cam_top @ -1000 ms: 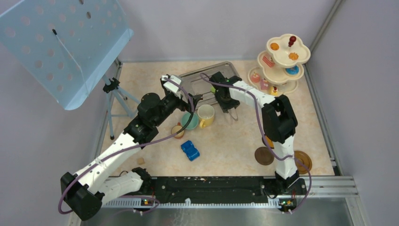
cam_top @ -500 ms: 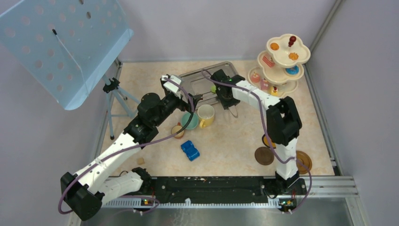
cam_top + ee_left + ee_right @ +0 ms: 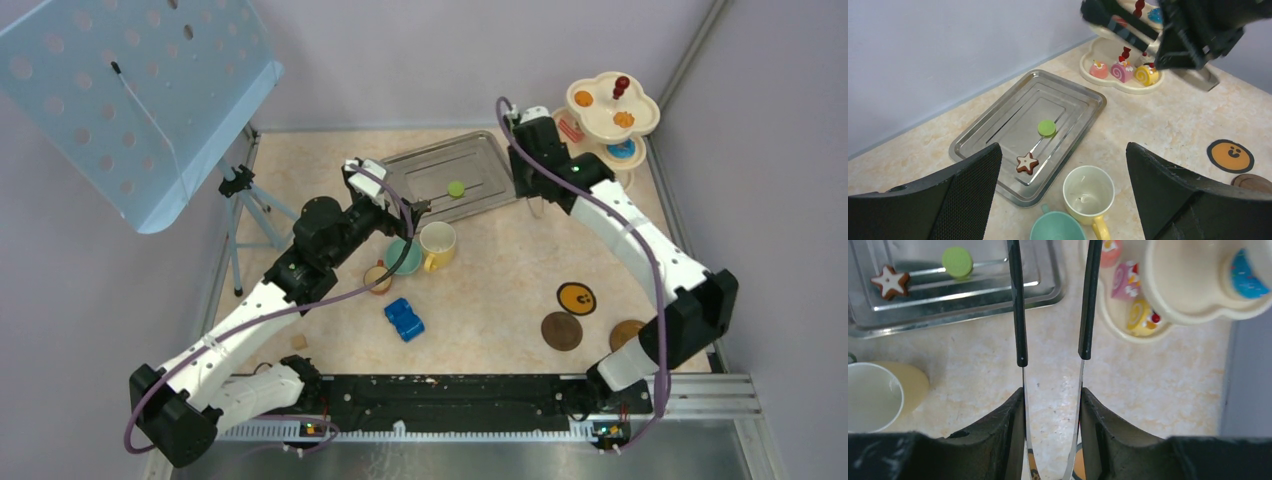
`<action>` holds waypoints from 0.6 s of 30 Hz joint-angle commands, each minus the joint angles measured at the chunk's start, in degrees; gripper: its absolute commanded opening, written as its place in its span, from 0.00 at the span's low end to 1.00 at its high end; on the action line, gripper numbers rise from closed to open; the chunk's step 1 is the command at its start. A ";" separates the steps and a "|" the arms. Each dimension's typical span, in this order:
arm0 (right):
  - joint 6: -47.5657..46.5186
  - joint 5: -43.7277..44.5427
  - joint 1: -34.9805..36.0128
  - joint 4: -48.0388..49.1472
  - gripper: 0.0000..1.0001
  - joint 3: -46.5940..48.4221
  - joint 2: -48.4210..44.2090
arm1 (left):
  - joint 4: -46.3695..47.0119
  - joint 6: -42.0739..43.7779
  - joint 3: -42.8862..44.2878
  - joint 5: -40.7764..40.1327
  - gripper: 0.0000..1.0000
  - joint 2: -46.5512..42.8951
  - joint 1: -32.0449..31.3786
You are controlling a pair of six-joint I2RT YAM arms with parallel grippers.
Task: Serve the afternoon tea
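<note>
A shallow steel tray [image 3: 480, 160] lies at the back of the beige tabletop [image 3: 480, 280]. In it are a flat green macaron [image 3: 1046, 128] near the middle and, well apart from it toward the tray's near end, a star-shaped cookie [image 3: 1027, 162].

To the right of the tray stands a cream three-tier stand [image 3: 600, 115] with scalloped edges. Its bottom tier carries a pink cake [image 3: 1098, 69], a pink swirl roll [image 3: 1122, 72] and a yellow roll [image 3: 1145, 75] in a row. A blue cake [image 3: 621, 149] sits on the middle tier; two small orange pieces and a dark red one sit on top.

Just in front of the tray, an empty yellow-and-cream mug [image 3: 437, 243] stands upright beside a teal cup [image 3: 1058, 232]. A small brown cup [image 3: 378, 277] is near them, with a blue toy car [image 3: 404, 319] in front.

An orange coaster with a face [image 3: 576, 297] and two brown coasters [image 3: 561, 331] lie flat at the right.

The left jaws hang above the two cups, spread wide, holding nothing. The right jaws are narrowed onto black-armed tongs [image 3: 1018, 305], gripping their metal shanks. The tongs point over the gap between tray and stand, arms apart; their tips run out of the wrist picture.
</note>
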 commanded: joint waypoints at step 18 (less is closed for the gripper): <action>-4.37 -0.57 -16.89 -6.06 0.16 8.13 -11.89 | 1.35 0.82 0.48 -0.83 0.99 -0.35 -0.27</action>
